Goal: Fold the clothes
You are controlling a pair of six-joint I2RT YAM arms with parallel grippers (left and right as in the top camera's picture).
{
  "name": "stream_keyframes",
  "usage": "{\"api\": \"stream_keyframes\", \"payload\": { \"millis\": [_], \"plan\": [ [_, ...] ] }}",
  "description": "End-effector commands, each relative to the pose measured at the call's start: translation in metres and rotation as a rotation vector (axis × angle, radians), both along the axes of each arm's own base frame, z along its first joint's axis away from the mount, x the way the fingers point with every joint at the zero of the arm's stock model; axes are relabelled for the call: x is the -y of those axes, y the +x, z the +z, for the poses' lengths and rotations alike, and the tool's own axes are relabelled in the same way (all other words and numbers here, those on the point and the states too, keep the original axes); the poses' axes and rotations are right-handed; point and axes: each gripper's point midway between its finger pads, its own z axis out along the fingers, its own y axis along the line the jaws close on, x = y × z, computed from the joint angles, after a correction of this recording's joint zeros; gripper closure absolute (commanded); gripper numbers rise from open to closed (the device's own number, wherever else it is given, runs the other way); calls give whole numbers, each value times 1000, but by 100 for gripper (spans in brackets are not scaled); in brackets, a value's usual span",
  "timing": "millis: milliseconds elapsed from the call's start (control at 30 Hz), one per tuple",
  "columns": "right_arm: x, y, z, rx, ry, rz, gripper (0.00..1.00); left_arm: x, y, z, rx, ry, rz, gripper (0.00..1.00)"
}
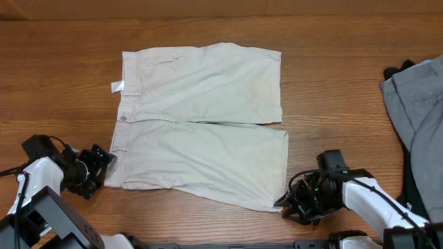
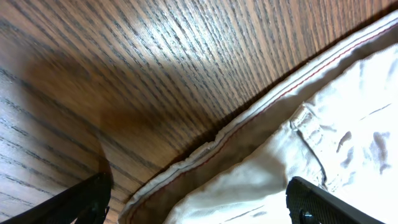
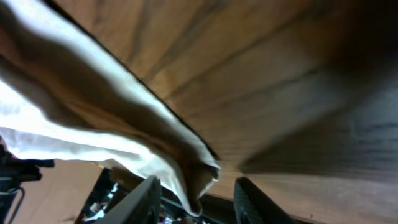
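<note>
The light beige shorts (image 1: 201, 117) lie spread flat on the wooden table, waistband to the left and both legs pointing right. My left gripper (image 1: 104, 164) is at the near left corner of the waistband. In the left wrist view its fingers (image 2: 199, 205) are wide apart, with the waistband edge (image 2: 249, 118) between them. My right gripper (image 1: 287, 204) is at the near right hem corner. In the right wrist view its fingers (image 3: 199, 202) are apart and the raised hem corner (image 3: 193, 174) hangs between them.
A grey garment (image 1: 419, 97) lies at the right edge of the table, with a black garment (image 1: 413, 194) under it. A small white tag (image 1: 118, 86) sticks out from the shorts' waistband edge, between the far left corner and the button. Bare wood surrounds the shorts.
</note>
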Motion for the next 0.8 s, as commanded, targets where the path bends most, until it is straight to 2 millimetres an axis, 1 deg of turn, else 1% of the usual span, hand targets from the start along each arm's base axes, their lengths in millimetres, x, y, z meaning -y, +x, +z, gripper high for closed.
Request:
{"api": "stream_keyframes", "payload": {
  "millis": [0, 33, 133, 233, 267, 300, 433, 500, 567, 600, 633, 700, 733, 767],
  "plan": [
    [-2, -11, -8, -41, 12, -37, 62, 11, -6, -9, -16, -40, -34, 7],
    [-3, -11, -9, -42, 15, -40, 66, 11, -6, -9, -16, -40, -36, 7],
    [-3, -7, -9, -23, 16, -43, 68, 11, -6, -9, -16, -40, -36, 7],
    [-2, -7, -10, -32, 10, -53, 83, 11, -7, -9, -19, -43, -36, 7],
    [-2, -7, -10, -32, 11, -53, 93, 12, -7, -9, -21, -45, -35, 7],
    [-3, -6, -9, -30, 11, -52, 96, 12, -8, -9, -24, -47, -36, 7],
    [-3, 1, -4, 28, 22, 0, 96, 13, -9, -9, -28, -50, -43, 10],
    [-4, 7, 3, 72, 25, 33, 96, 14, -10, -9, -32, -54, -43, 23],
    [2, 11, 8, 85, -17, 49, 96, 15, -11, -9, -32, -54, -50, 48],
    [6, 14, 13, 100, -47, 64, 96, 15, -11, -9, -34, -55, -52, 59],
    [9, 16, 17, 113, -69, 75, 96, 16, -12, -9, -38, -58, -54, 65],
    [12, 23, 30, 149, -98, 95, 96, 18, -16, -10, -54, -65, -59, 65],
    [14, 28, 38, 172, -112, 102, 96, 20, -20, -10, -71, -72, -59, 56],
    [16, 32, 45, 190, -126, 104, 96, 22, -24, -10, -90, -79, -59, 39]
  ]
}}
